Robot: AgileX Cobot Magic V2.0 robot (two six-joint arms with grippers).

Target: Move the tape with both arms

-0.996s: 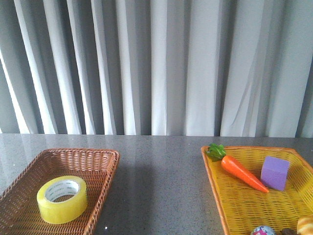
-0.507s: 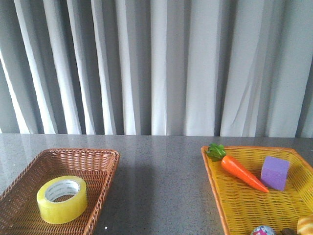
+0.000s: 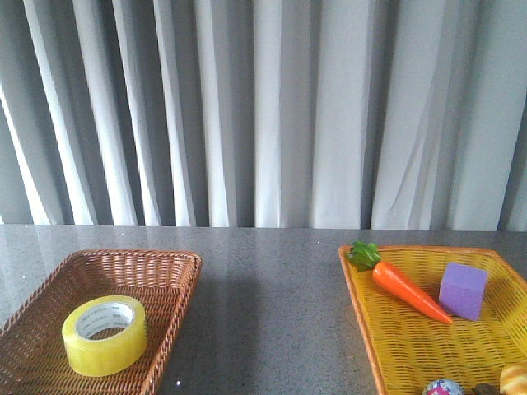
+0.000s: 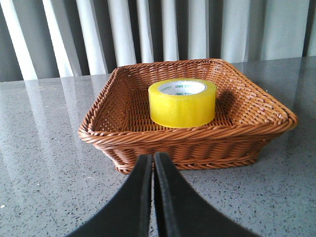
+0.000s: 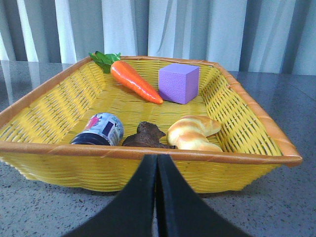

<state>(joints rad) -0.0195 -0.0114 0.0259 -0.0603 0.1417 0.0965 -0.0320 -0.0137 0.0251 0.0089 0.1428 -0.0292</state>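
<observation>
The left gripper (image 4: 153, 163) is seen with its two black fingers pressed together, nothing held between them, poised low over the grey speckled surface (image 4: 44, 163) just short of the brown wicker basket (image 4: 148, 140). Beyond the fingertips, the tape (image 4: 182, 102) is found lying flat on the basket's woven floor, hole upward, its white printed core ringed by translucent yellow; it is placed toward the middle, apart from the walls. In the front view the same tape (image 3: 104, 335) is shown in the brown basket (image 3: 177, 284) at the left of the surface, and neither arm is caught by that camera. The right gripper (image 5: 157, 165) is likewise closed, fingers meeting in a thin seam and empty, held just in front of the near rim of the yellow wicker basket (image 5: 237, 128). Inside that basket an orange toy carrot (image 5: 136, 81) with green leaves is laid near the far wall, a purple cube (image 5: 178, 83) is set just beside it, and closer in a small printed jar (image 5: 101, 130) lying on its side, a dark brown lump (image 5: 146, 136) and a croissant (image 5: 193, 132) are lined up behind the rim. Grey pleated curtains (image 3: 263, 107) are hung behind the whole surface.
</observation>
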